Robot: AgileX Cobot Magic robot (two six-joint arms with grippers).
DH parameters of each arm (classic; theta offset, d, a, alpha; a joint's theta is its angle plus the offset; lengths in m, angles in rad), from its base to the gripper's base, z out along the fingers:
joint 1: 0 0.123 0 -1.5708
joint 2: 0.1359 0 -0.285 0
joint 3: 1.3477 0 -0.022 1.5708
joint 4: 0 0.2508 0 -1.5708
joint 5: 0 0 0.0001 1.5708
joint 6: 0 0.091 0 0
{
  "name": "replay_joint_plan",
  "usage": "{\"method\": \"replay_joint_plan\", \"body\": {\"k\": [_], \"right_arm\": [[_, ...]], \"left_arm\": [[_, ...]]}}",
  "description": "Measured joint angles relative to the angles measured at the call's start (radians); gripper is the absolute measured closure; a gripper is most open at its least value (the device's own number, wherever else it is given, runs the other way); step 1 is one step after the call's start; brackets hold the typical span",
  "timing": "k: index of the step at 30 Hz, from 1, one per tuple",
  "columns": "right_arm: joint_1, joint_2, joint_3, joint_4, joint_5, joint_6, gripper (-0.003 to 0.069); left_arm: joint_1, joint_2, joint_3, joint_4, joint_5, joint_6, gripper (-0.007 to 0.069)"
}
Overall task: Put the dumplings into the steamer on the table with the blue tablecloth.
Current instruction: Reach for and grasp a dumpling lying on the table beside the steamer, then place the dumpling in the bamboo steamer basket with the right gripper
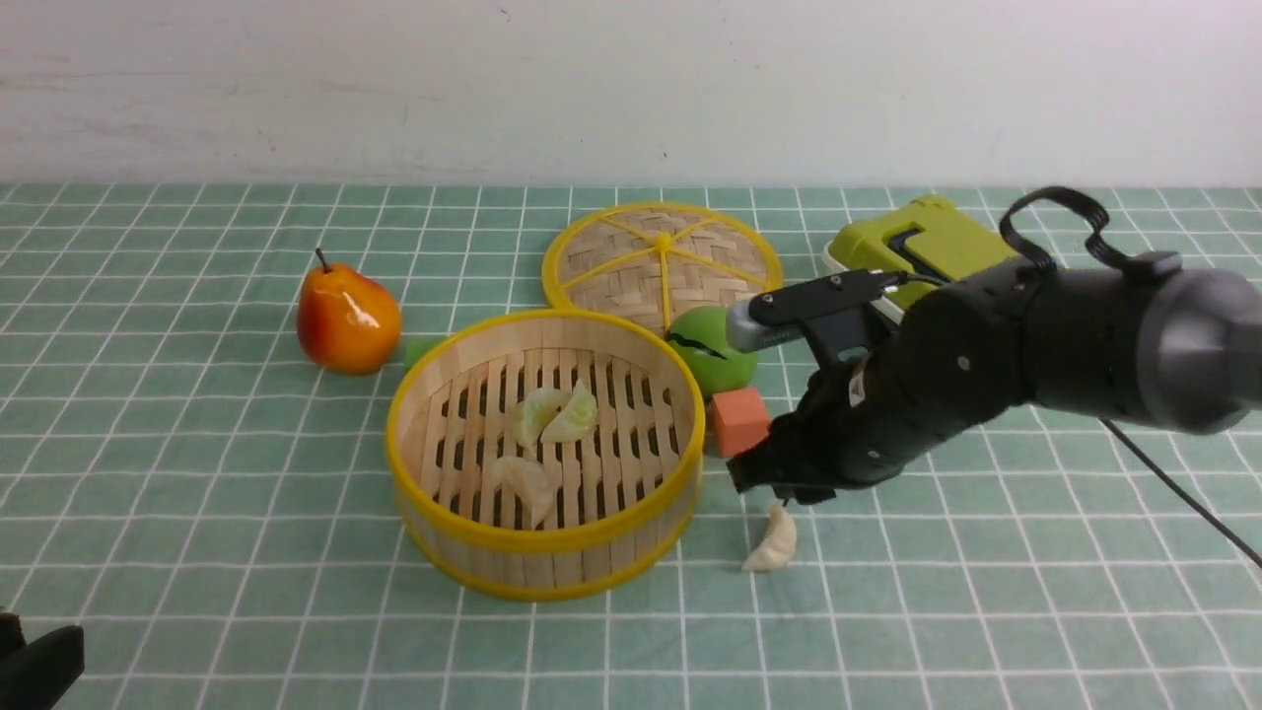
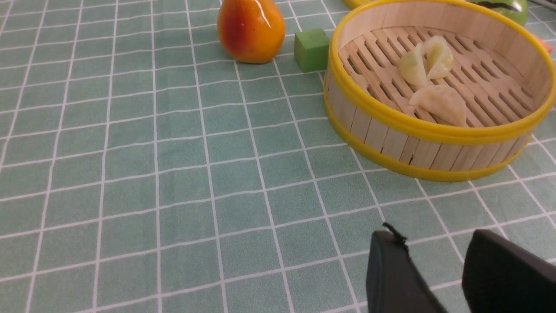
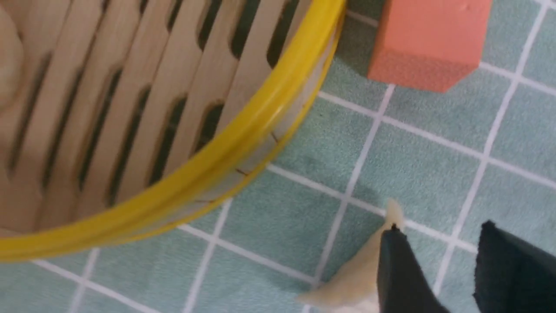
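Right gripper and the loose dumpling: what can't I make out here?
- Contact between right gripper and dumpling: in the front view the right arm hides the fingertips. In the right wrist view one finger covers part of it and the bottom edge cuts it off.
- Left gripper: the front view shows only a dark corner.
- Green box: front view, partly behind the right arm.
- Green cube: front view, mostly behind the steamer.

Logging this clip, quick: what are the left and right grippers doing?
Left gripper: open, empty.
Right gripper: open, one finger beside the loose dumpling, not gripping it.
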Motion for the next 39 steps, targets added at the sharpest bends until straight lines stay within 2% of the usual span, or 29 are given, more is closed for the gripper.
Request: {"method": "replay_joint_plan", "body": {"k": [2,6,8,11,13,16,20,25,28,31,36,39], "right_arm": [[0.000,0.007,-0.006,0.049,0.031,0.033,0.0331],[0.000,0.059,-0.007,0.067,0.024,0.047,0.0304],[0.000,0.086,-0.007,0.069,0.012,0.047,0.0326],[0.001,0.101,-0.007,0.075,0.007,0.047,0.0449],[0.001,0.098,-0.007,0.067,0.007,0.041,0.0484],[0.001,0.086,-0.015,0.033,0.021,0.005,0.0478],[0.002,0.055,-0.104,-0.017,0.167,-0.053,0.0478],[0.040,0.030,-0.288,0.025,0.279,-0.098,0.0478],[0.105,0.040,-0.355,0.085,0.238,-0.150,0.0478],[0.164,0.097,-0.371,0.119,0.120,-0.189,0.0478],[0.172,0.223,-0.371,0.122,0.031,-0.176,0.0478],[0.168,0.260,-0.370,0.110,0.028,-0.161,0.0439]], "left_arm": [[0.000,0.000,0.000,0.000,0.000,0.000,0.0386],[0.000,0.000,0.000,-0.002,0.000,0.000,0.0386],[0.000,0.000,0.000,-0.003,0.000,0.000,0.0386],[0.000,0.000,0.000,-0.003,0.003,0.000,0.0386],[0.000,0.000,0.000,-0.003,0.008,0.000,0.0386],[0.000,0.000,0.000,-0.003,0.009,0.000,0.0386],[0.000,0.000,0.000,-0.003,0.006,0.000,0.0386],[0.000,0.000,0.000,-0.003,-0.010,0.000,0.0386],[0.000,0.000,0.000,-0.003,-0.022,0.000,0.0386],[0.000,0.000,0.000,-0.003,-0.022,0.000,0.0386],[0.000,0.000,0.000,-0.003,-0.022,0.000,0.0386],[0.000,0.000,0.000,-0.003,-0.022,0.000,0.0386]]}}
